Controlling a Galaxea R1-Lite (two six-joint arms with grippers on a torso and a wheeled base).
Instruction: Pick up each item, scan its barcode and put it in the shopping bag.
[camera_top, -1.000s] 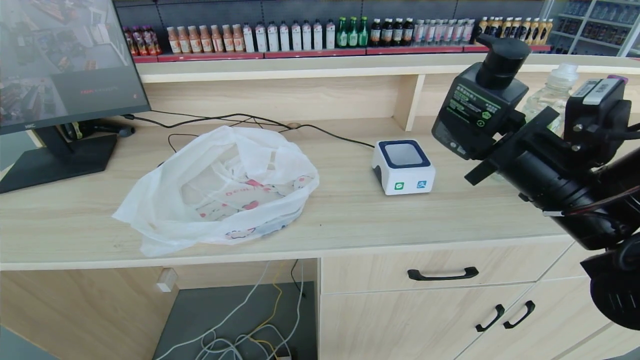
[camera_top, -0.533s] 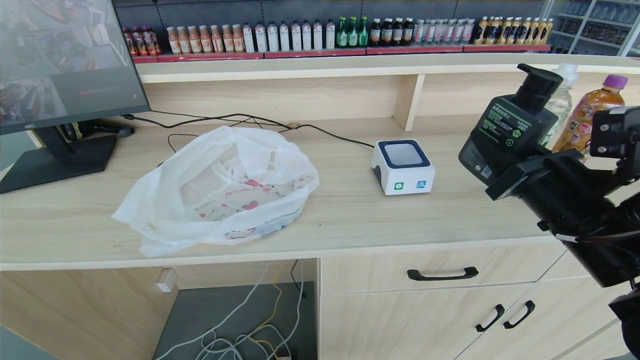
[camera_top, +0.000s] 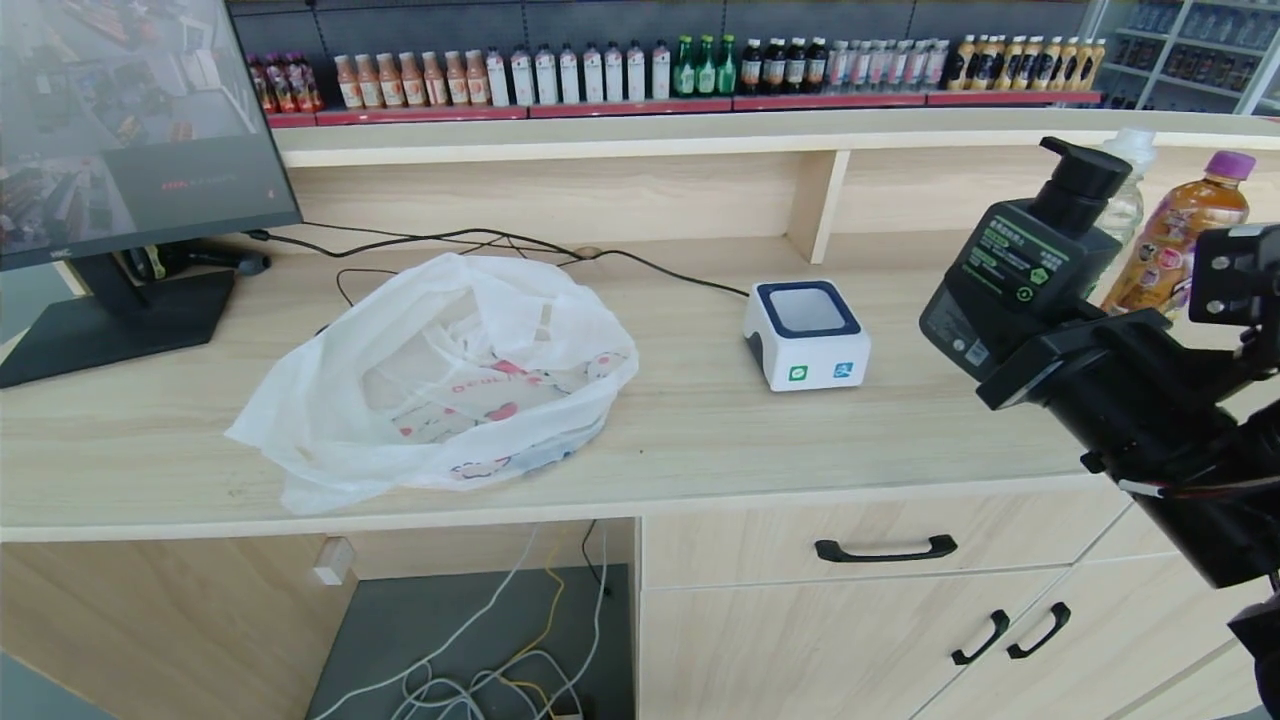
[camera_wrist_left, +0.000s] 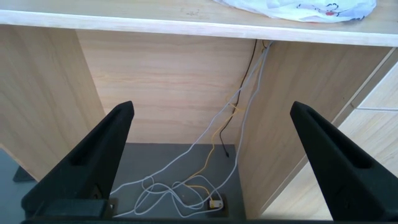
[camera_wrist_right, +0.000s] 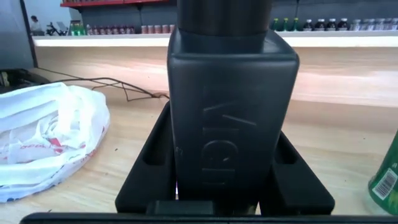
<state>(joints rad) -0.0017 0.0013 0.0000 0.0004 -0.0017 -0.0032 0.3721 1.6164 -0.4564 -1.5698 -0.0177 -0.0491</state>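
The black pump bottle was off the counter, held in the air over its right end, to the right of the scanner and well apart from it. It leaned with its pump head toward the far right and its labelled face turned up toward the left. The right hand was clenched on the bottle's lower body, and in the right wrist view its two fingers pressed against opposite sides of the bottle. Just behind the bottle, at the far right of the counter, stood an orange drink bottle with a purple cap and a clear bottle beside it. The scanner, a small white box with a dark-framed window on top, sat near the middle of the counter. To its left lay the white shopping bag, open and crumpled, with red print on it. A monitor stood at the far left, cables running behind the bag. The left hand hung in front of the counter, higher than its top, with its fingers spread wide and nothing between them, facing the open space under the counter where loose cables lay on the floor. Drawers with black handles sat under the counter's right half, and a shelf of drinks ran along the far wall.
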